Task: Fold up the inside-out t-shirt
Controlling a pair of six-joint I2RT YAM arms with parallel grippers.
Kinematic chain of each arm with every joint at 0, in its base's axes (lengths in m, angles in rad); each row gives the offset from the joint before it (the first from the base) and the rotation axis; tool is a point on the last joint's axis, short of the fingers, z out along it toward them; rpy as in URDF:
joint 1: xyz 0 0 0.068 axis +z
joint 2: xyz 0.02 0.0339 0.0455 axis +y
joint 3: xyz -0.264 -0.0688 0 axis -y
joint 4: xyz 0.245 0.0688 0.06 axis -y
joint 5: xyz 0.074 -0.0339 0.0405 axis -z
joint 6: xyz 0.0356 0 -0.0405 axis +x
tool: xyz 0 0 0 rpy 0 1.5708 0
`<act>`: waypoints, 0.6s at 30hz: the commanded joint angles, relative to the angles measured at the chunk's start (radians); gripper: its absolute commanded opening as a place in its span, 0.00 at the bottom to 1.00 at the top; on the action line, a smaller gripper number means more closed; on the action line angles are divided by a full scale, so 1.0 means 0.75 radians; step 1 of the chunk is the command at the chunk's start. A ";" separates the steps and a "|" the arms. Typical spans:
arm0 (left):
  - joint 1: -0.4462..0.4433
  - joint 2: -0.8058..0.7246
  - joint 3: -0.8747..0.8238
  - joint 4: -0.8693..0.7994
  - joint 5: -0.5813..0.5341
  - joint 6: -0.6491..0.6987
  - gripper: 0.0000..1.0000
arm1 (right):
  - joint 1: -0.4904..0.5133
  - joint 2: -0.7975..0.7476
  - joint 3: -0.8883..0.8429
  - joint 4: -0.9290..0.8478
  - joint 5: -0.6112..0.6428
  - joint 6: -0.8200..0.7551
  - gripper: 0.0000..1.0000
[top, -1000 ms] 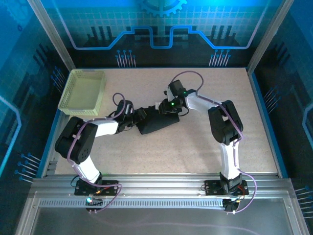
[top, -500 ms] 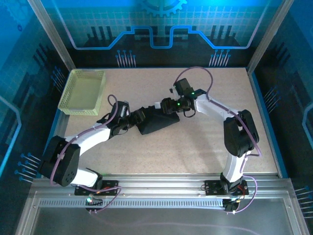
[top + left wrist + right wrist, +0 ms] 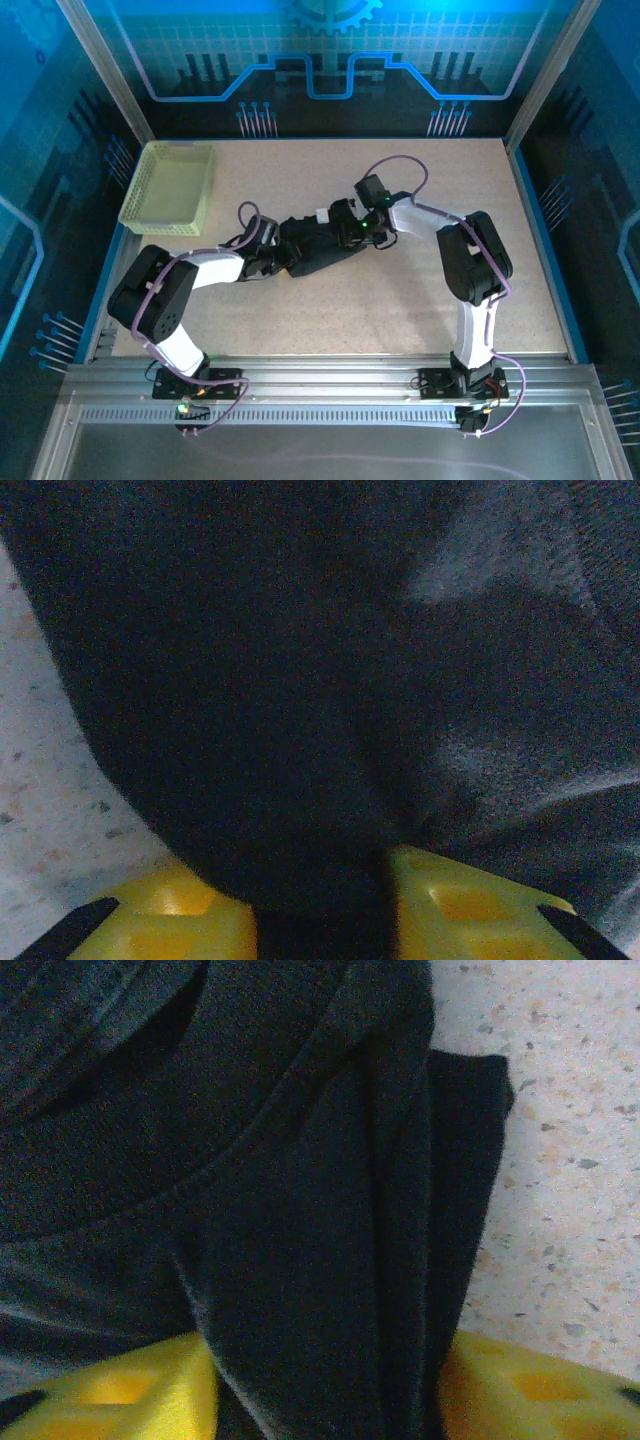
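Observation:
The inside-out t-shirt [image 3: 318,250] lies as a bunched black bundle in the middle of the table. My left gripper [image 3: 274,256] is at its left end. In the left wrist view the black cloth [image 3: 300,680] fills the narrow gap between the yellow fingers [image 3: 175,910], and my left gripper [image 3: 320,890] is part open around it. My right gripper [image 3: 338,226] is at the bundle's far right end. In the right wrist view a thick fold of the shirt [image 3: 300,1260] runs between both yellow fingers [image 3: 120,1390], and my right gripper [image 3: 325,1370] is closing on that fold.
A pale yellow-green mesh basket [image 3: 132,205] stands at the back left of the table. Speckled tabletop [image 3: 380,310] lies bare in front of the shirt and to the right. Metal frame posts and blue walls surround the table.
The left gripper closed partway, and the right one is now closing onto the shirt. The left gripper pushed further into the bundle's left end. The right gripper moved slightly right and toward the front onto its far end.

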 commanded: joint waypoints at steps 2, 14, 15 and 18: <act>-0.004 0.040 0.025 -0.041 -0.003 0.031 0.35 | -0.047 0.028 -0.022 0.005 -0.013 0.045 0.34; 0.162 -0.348 0.028 -0.277 -0.056 0.121 0.88 | -0.382 0.089 0.281 -0.185 0.363 -0.148 0.05; 0.188 -0.399 0.023 -0.302 -0.059 0.142 0.91 | -0.425 0.112 0.330 -0.196 0.403 -0.189 0.05; 0.257 -0.529 0.012 -0.380 -0.069 0.194 0.98 | -0.555 0.208 0.514 -0.260 0.427 -0.242 0.05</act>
